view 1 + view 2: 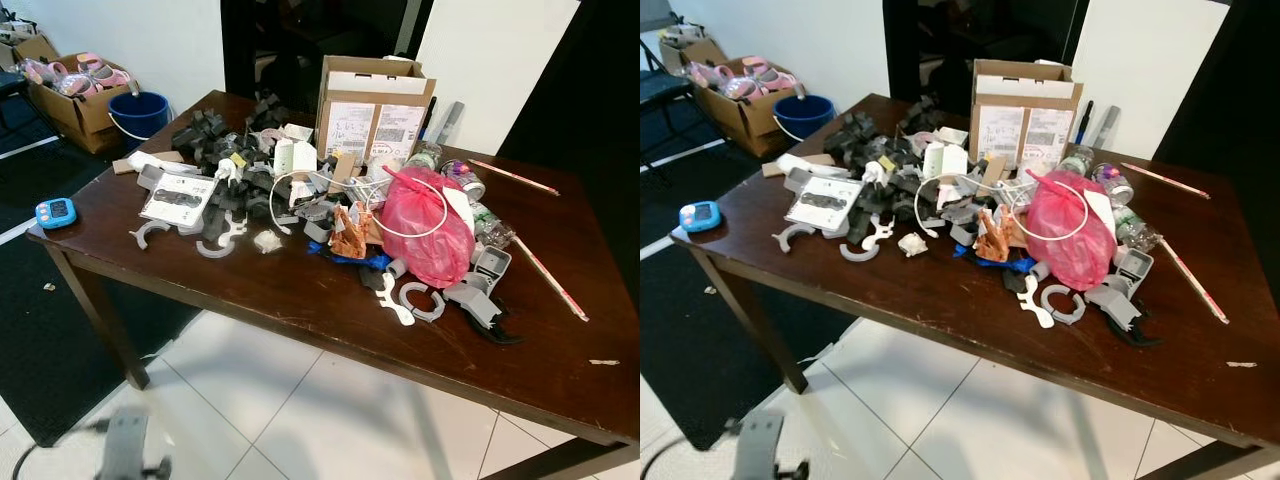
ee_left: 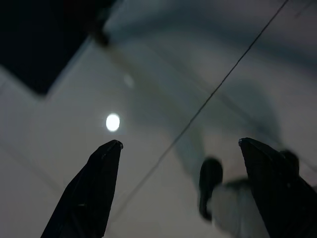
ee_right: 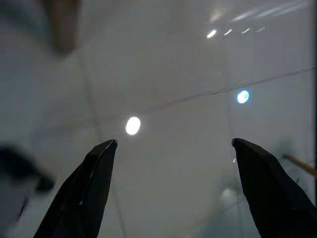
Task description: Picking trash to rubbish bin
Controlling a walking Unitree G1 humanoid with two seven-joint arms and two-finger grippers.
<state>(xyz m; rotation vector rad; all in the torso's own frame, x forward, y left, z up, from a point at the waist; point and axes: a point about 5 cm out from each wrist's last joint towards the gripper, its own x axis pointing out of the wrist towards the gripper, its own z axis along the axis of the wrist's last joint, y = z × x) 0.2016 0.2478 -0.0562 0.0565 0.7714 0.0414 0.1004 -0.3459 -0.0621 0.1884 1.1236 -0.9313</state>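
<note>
The dark tabletop (image 1: 300, 300) carries heaped trash (image 1: 330, 215); both claws (image 2: 181, 144) (image 3: 173, 144) hang apart, and careless reaching could scatter the pile.

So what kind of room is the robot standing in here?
Probably a workshop or storeroom: a dark wooden table heaped with grey plastic parts, a pink rubbish bag, and an open cardboard box.

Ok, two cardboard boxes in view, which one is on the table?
The upright cardboard box with white labels on its front, standing at the table's far edge behind the clutter. The other box sits on the floor by the blue bucket.
</note>
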